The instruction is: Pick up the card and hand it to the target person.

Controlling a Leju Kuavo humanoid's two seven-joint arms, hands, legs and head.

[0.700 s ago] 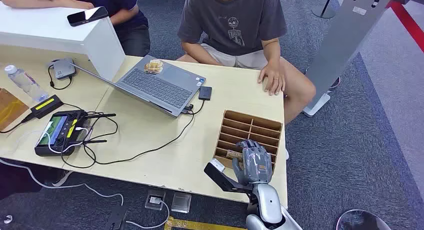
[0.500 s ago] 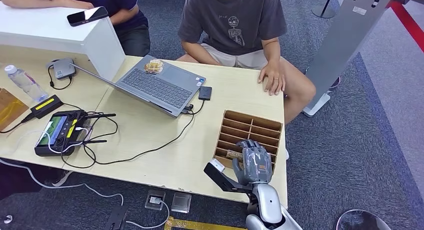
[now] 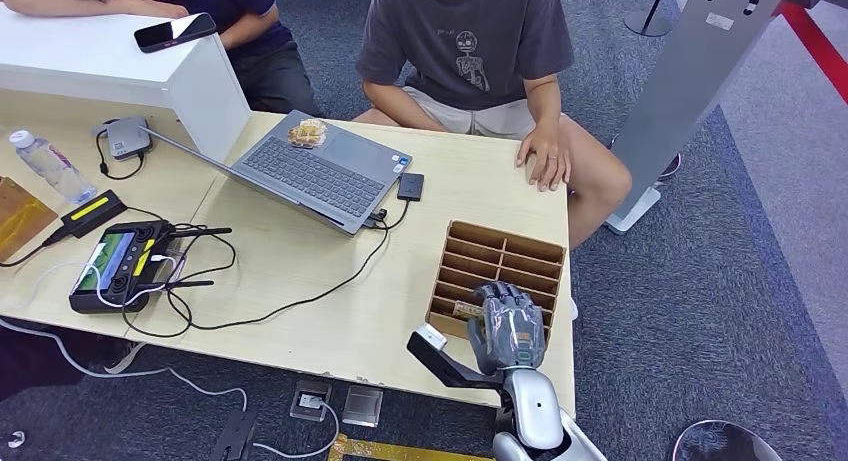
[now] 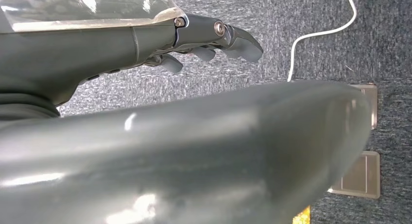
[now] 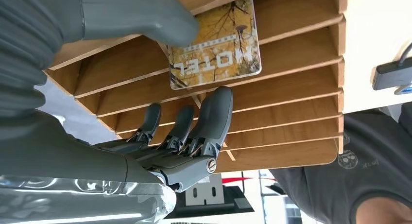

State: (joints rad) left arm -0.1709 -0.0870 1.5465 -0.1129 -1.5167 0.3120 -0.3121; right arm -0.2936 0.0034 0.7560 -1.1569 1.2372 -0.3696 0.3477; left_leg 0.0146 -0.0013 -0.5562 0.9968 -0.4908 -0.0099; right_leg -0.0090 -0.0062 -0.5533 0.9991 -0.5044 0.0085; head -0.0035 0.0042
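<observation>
Right at the near edge of the worktop (image 3: 330, 331), close to its right-hand corner, the right hand (image 3: 507, 327) sits over the wooden slotted rack (image 3: 502, 262), palm down on the nearest slots. Up close from the right wrist, the card (image 5: 216, 46), a yellow one printed HOTEL, stands in one of those near slots with its printed face sticking out; the thick thumb (image 5: 141, 12) lies over one corner of it and the dark fingers (image 5: 214, 114) are stretched out just on the other side of it, tips against the wooden dividers. Whether the card is actually pinched yet, you cannot tell; it looks seated in its slot. Over on the left wrist view, the left hand (image 4: 194, 37) hangs above blue-grey carpet, its fingers (image 4: 240, 39) loosely curled and apart, nothing in them. Further along the worktop, a black cable (image 3: 300, 301) runs up to an open laptop (image 3: 315, 171), with a black controller (image 3: 120, 266) toward the left edge. At the far edge, near the right corner, a person in a grey T-shirt (image 3: 465, 41) sits with one hand (image 3: 545, 159) resting flat on the worktop.
</observation>
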